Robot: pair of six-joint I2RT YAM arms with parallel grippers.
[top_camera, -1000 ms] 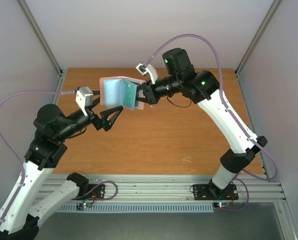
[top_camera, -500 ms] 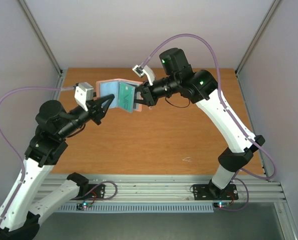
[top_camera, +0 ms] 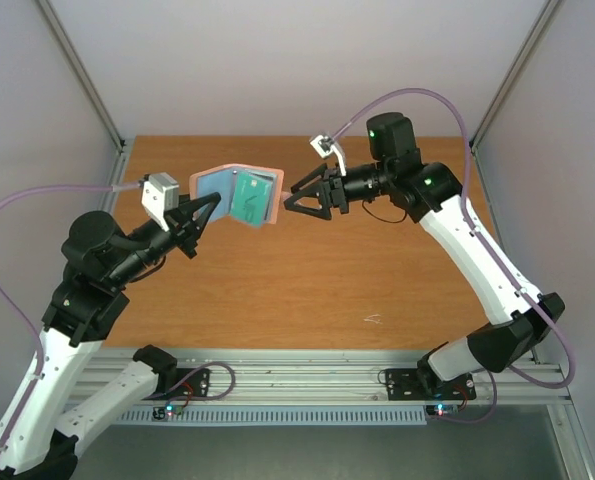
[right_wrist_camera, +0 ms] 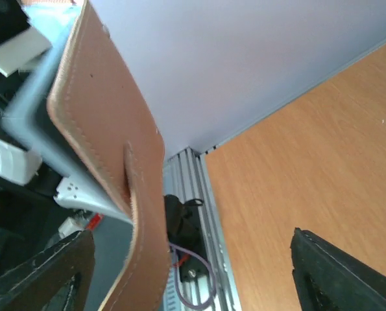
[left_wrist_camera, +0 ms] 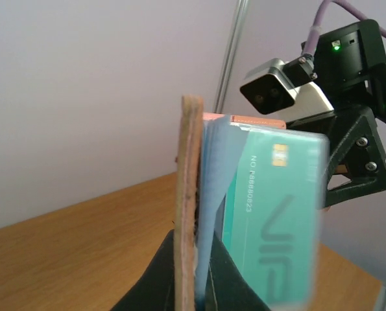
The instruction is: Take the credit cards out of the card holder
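My left claw is clamped on the floppy card holder; right claw spread, empty. Teal card judged stiff, slick: take its exposed edge.

Card holder, outside: pink-tan, leather look, matt, fine grain, stitched rim. Inside: pale blue, smooth.
Teal card: smooth plastic, slight sheen, printed numerals.
Table: wood-grain top, smooth, matt.
Right arm shell: white glossy plastic.
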